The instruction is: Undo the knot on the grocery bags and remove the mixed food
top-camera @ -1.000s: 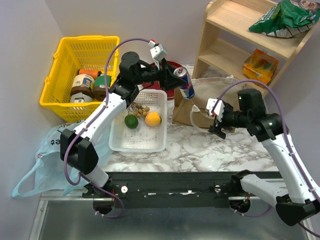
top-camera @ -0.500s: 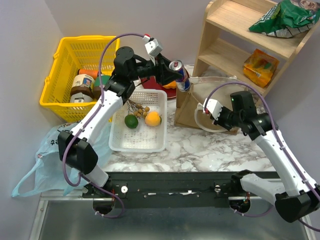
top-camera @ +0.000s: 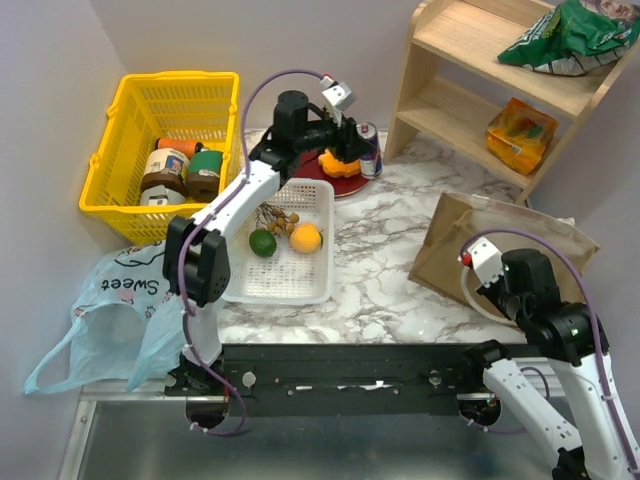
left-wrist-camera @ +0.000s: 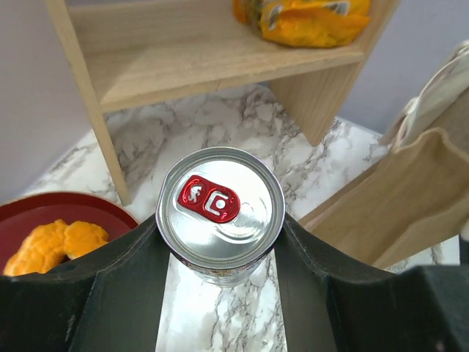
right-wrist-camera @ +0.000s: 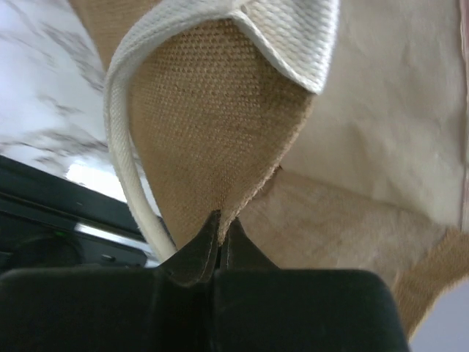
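Item: small blue drinks can with a silver top and red tab, gripped on both sides by the black fingers of the left gripper. A moment ago I had it above the bag's mouth; it is now over the marble just beside the dark red plate that carries the orange-glazed doughnut, at the foot of the wooden shelf unit. I cannot tell whether it stands or hangs. Item: large brown woven cloth bag, previously upright beside the white slotted tray, now dragged to the near right and lying low. The right gripper has gone from spread wide to clamped hard on a brown corner beside the white rope handle. Item: the thin light-blue plastic bag, slack at the near left edge. My reading: the can is out and near set-down, and the brown bag looks emptied.
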`<state>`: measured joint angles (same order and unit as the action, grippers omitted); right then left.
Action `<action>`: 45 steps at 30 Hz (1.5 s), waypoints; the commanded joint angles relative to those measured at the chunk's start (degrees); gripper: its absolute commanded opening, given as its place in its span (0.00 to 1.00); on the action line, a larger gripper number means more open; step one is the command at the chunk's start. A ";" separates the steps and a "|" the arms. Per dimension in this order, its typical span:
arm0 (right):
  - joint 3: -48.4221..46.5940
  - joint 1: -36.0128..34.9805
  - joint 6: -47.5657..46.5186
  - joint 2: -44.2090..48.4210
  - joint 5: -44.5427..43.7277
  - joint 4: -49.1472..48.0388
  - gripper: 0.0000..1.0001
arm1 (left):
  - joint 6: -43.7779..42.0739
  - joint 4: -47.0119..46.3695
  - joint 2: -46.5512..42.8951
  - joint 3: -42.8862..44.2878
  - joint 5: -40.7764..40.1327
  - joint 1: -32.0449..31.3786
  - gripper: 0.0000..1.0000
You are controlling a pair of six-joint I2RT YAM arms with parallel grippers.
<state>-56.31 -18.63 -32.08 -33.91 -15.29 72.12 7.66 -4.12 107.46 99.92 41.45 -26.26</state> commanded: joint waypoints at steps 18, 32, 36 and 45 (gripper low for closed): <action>-1.51 3.52 0.70 5.88 -17.76 7.86 0.99 | -4.49 -12.40 33.86 29.62 -20.69 -15.74 0.00; -0.55 3.52 3.77 4.21 -13.10 9.36 1.00 | -6.25 -22.07 47.04 38.94 -29.14 -19.62 0.02; -0.73 3.52 4.04 3.85 -12.31 9.45 0.99 | -6.69 -22.60 49.86 42.54 -29.85 -19.97 0.08; -0.72 3.52 4.57 2.19 -11.87 8.92 0.99 | -7.31 -21.81 53.11 45.10 -29.94 -20.15 0.08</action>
<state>-57.45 -15.35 -28.45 -30.87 -28.10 76.62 1.48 -20.21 159.46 141.03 13.43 -46.30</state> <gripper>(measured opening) 0.994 0.609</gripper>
